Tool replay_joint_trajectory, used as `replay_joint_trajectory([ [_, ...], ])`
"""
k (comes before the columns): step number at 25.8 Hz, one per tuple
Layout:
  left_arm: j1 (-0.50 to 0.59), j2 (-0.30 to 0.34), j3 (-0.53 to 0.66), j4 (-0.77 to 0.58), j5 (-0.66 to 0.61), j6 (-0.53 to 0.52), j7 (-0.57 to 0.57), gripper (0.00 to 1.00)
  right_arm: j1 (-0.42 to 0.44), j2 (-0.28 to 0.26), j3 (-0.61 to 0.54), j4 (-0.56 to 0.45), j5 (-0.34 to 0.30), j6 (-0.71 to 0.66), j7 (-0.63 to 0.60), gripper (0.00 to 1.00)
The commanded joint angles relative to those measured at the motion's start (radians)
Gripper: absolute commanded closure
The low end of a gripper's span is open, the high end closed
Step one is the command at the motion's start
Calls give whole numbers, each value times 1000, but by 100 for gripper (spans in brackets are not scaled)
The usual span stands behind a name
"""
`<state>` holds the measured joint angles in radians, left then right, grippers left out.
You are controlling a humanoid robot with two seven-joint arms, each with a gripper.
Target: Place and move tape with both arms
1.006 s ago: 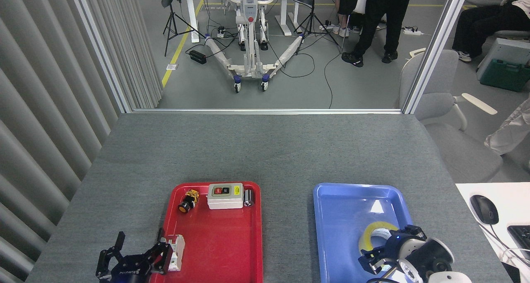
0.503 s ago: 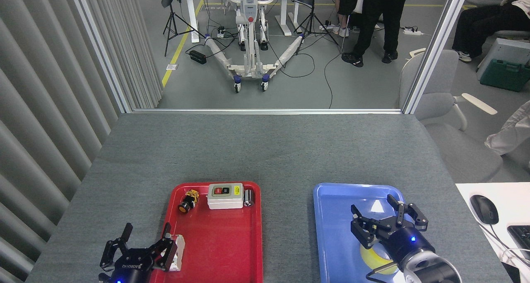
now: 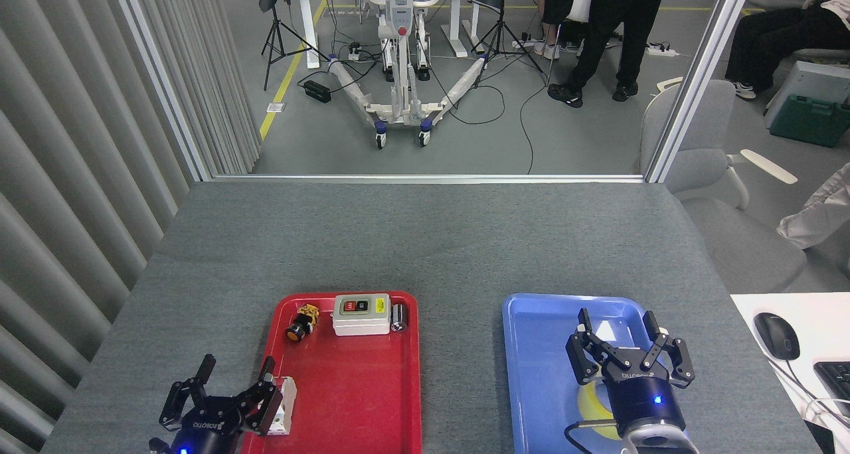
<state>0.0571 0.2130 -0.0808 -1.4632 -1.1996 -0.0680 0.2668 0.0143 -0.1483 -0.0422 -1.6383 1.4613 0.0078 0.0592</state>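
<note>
Tape [image 3: 590, 405] lies flat in the near part of the blue tray [image 3: 531, 348], mostly hidden under the right gripper [image 3: 623, 342], whose fingers are spread and empty. Left gripper [image 3: 232, 389] hovers at the red tray [image 3: 372, 401] edge, fingers apart, beside a white switch block [image 3: 287, 406]. Grey table [image 3: 425, 241].

A single head-mounted camera looked forward and steeply down over the grey worktop [image 3: 425, 241]. The near edge, where both arms entered at the bottom, lay close beneath the lens. Farther up, the view reached past the worktop's far edge through a glass partition [image 3: 690, 82] to the room's floor beyond.
</note>
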Motion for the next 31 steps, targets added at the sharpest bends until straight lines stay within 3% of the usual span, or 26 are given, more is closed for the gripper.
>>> replay_joint_trajectory([
  [1, -49, -60, 44, 3, -9, -18, -9, 0, 6, 1, 10, 5, 1, 15, -24, 1],
  [7, -66, -40, 136, -8, -9, -170, -170, 0, 21, 0, 13, 6, -1, 8, -24, 1],
  [31, -57, -49, 138, 9, -2, -182, -147, 0, 61, -10, 54, 3, -4, 3, -21, 1],
])
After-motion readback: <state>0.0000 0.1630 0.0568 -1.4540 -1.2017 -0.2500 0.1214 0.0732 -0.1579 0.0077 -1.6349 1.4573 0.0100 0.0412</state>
